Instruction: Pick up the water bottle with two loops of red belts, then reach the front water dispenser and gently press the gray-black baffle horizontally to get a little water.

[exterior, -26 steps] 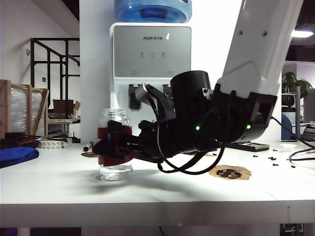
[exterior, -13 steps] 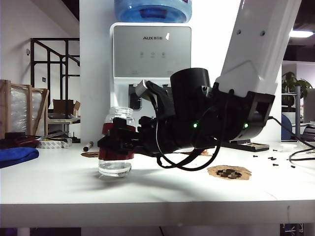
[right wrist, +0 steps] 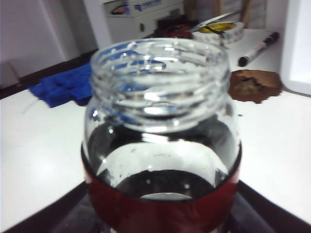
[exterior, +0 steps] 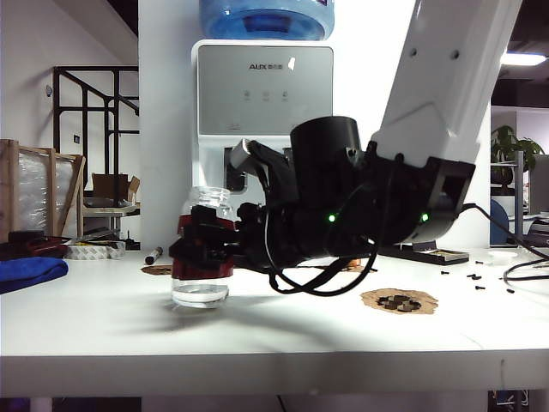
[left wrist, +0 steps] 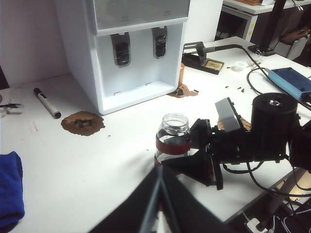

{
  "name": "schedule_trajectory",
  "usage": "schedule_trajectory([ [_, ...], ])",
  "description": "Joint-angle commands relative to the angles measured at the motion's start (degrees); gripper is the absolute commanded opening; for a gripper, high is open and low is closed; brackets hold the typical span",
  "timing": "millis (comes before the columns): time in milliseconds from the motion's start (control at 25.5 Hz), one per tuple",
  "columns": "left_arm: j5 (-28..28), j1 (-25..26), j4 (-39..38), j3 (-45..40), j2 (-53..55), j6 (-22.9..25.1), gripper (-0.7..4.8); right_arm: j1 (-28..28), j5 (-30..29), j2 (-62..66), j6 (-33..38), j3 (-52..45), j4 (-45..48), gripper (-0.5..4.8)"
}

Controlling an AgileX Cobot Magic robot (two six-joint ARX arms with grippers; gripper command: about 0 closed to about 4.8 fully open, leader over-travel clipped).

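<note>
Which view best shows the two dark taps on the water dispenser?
The left wrist view: both taps of the water dispenser show unobstructed. In the exterior view the right gripper, closed on the water bottle, and its arm cover most of them. The right wrist view shows none. The left gripper hangs back.

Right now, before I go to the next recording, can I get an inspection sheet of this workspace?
Surface: white table, brown stained patches.
Job's things: clear glass water bottle with red bands, tilted in the grip, base at the tabletop; white water dispenser with gray panel behind it; gray-black baffle untouched.
Clutter: blue cloth, black marker, tape roll, small screws.
Grippers: right pincer closed around the bottle; left pincer away from it, state unclear.
Cables: black cable looped under right arm.
Surroundings: black stair frame, wooden crate.
</note>
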Motion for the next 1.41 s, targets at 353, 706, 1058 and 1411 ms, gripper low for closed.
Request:
schedule_trajectory([
  [353,0.35,-0.07,0.26,0.44,-0.07,0.22,-0.04,-0.09,29.03,-7.87,-9.99,0.13,-3.96,-0.04],
  [706,0.33,-0.07,0.26,0.44,-0.07,0.22,-0.04,-3.50,33.38,-7.76,-10.49,5.14,-6.99,-0.04],
  [1058,0.15,-0.07,0.24,0.44,-0.07,0.24,-0.04,-8.07,28.00,-4.09,-7.72,13.75,-12.94,-0.04],
  [1411,0.15,-0.07,0.24,0.44,-0.09,0.24,-0.04,-10.19,24.52,2.49,-7.10,23.02,-14.99,-0.04],
])
